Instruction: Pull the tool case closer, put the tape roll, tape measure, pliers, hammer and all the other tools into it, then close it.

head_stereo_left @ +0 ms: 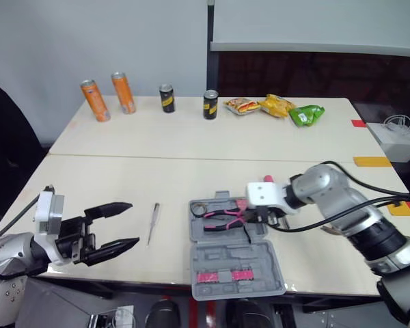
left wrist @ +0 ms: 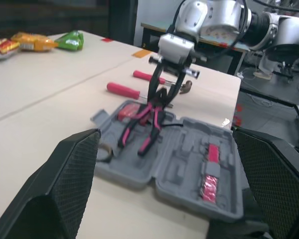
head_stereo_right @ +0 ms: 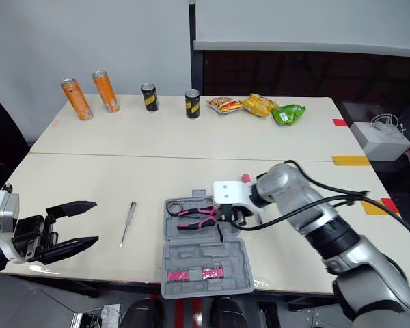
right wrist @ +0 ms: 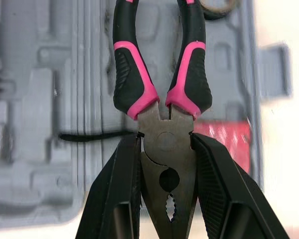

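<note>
The right gripper (right wrist: 164, 143) pinched the pink-and-black-handled steel pliers (right wrist: 161, 127) by their metal head, above the open grey plastic tool case (head_stereo_left: 236, 268). Judged rigid and weighty. Smooth steel may slip, so the rubber handles offer a surer hold. Left gripper (head_stereo_left: 117, 225) stood spread, empty.

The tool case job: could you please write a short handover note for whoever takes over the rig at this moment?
Left gripper: open, empty, hovering at the table's near left edge.
Right gripper: shut on the pliers by their metal head, handles pointing down into the tool case.
Done: the case lies open near the front edge, with the tape roll in its corner.
Left: release the pliers, pack the screwdriver lying left of the case and the red-handled tools beyond it, then close the lid.
</note>
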### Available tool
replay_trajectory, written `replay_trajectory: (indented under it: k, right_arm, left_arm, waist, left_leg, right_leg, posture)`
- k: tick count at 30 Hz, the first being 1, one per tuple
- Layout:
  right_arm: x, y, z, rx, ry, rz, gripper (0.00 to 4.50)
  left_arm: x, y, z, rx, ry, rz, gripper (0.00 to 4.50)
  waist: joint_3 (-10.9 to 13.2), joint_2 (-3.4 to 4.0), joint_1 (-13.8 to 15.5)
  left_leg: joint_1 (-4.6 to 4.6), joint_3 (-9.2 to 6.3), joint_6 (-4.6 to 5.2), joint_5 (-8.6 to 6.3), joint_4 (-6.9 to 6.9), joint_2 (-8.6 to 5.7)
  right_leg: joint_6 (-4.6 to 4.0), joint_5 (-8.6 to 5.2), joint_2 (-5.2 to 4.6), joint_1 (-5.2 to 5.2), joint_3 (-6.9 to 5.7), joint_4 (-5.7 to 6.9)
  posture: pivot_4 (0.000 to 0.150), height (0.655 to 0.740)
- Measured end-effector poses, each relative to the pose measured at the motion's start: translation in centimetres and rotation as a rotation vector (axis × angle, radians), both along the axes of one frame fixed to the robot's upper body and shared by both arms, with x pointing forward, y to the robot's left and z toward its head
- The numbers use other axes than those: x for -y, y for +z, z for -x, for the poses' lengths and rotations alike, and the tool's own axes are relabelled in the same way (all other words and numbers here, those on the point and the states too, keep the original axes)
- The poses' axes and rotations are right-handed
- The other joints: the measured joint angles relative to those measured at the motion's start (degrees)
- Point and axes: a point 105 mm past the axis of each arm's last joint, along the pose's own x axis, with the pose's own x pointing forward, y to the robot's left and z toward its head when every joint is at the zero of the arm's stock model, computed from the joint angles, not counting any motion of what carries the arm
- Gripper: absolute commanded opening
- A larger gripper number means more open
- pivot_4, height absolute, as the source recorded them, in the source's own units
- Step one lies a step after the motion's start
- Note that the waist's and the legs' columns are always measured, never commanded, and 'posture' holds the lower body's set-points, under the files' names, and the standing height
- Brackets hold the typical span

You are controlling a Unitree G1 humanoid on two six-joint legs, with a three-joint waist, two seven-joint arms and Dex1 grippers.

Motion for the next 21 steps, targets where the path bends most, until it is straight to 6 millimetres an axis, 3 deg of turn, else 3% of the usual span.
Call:
replay_trajectory:
  k: [10,18,21]
  right_arm:
    - [-1.9,-1.3,-0.5,-0.002,0.007,0.057,0.95]
    - [-2.3,-1.6,-0.5,-0.010,0.011,0.070,0.95]
    - [-2.4,-2.0,-0.2,-0.035,0.025,0.070,2.34]
  left_arm:
    - [0.2,-0.2,-0.2,-0.018,0.024,0.001,4.50]
    - [-0.4,-0.8,-0.2,-0.042,0.005,-0.027,4.50]
    - [-0.7,-1.3,-0.3,-0.055,0.001,-0.025,4.50]
  waist:
    - [-0.04,-0.06,-0.11]
    - [-0.04,-0.06,-0.12]
    - [-0.04,-0.06,-0.11]
  left_leg:
    - [-0.05,0.02,0.00,0.00,0.18,0.04]
    - [0.19,0.02,-0.14,-0.08,0.23,0.06]
    - [0.21,0.03,-0.14,-0.08,0.23,0.05]
  right_leg:
    - [-0.01,0.00,0.04,-0.08,-0.01,0.09]
    - [-0.01,0.00,0.04,-0.02,0.11,0.27]
    - [-0.01,0.00,0.04,0.00,0.15,0.26]
  posture:
    - [0.150,0.7400]
    - [0.150,0.7400]
    - [0.150,0.7400]
